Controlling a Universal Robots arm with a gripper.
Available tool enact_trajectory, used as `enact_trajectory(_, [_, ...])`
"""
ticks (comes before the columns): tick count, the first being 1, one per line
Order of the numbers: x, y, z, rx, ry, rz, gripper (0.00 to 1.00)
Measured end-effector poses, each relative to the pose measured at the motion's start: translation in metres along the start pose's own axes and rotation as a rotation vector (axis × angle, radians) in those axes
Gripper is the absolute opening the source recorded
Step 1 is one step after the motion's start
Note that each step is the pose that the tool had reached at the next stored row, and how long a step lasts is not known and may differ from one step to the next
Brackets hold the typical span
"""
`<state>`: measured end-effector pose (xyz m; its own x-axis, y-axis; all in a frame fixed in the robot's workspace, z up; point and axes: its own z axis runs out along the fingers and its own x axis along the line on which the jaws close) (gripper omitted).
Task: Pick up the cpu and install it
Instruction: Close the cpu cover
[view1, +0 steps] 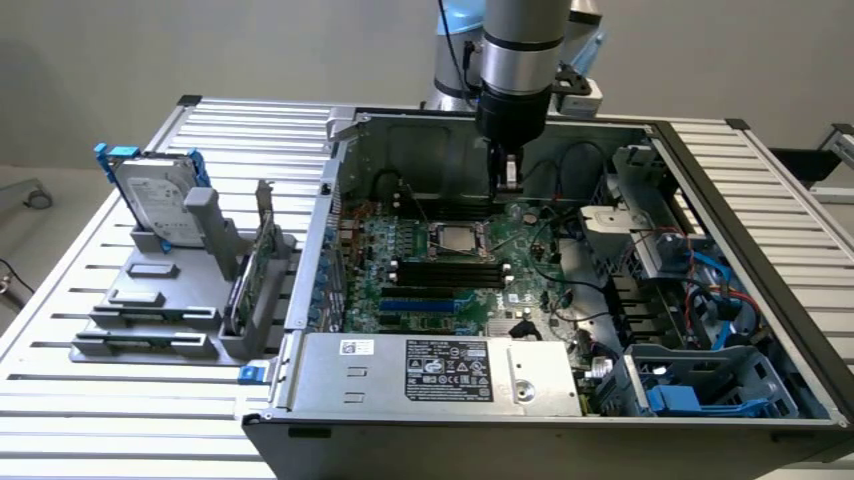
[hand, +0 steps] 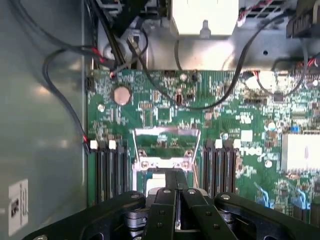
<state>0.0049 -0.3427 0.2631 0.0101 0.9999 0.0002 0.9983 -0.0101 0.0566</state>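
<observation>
Over the green motherboard (view1: 527, 232), the black gripper (view1: 509, 184) is being held closed and empty, with the small silver square cpu (view1: 450, 240) seemingly seated in its dark metal-framed socket (view1: 427, 232).

arm (view1: 518, 60) is hanging straight down, its silver segment standing upright | wrist (view1: 511, 110) is carrying the black gripper (view1: 507, 178), which is pointing downward | fingers (hand: 166, 200) are lying closed against each other, the tips are meeting, the dark linkages are spreading out behind them
</observation>
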Motion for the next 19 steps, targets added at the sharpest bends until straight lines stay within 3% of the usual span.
enact_trajectory(11, [0.004, 0.0421, -0.0004, 0.0000, -0.0002, 0.000, 0.11])
enact_trajectory(15, [0.005, 0.0520, 0.0004, -0.0001, -0.0001, 0.000, 0.11])
enact_trajectory(19, [0.007, 0.0547, 0.0069, -0.0001, 0.0001, 0.000, 0.11])
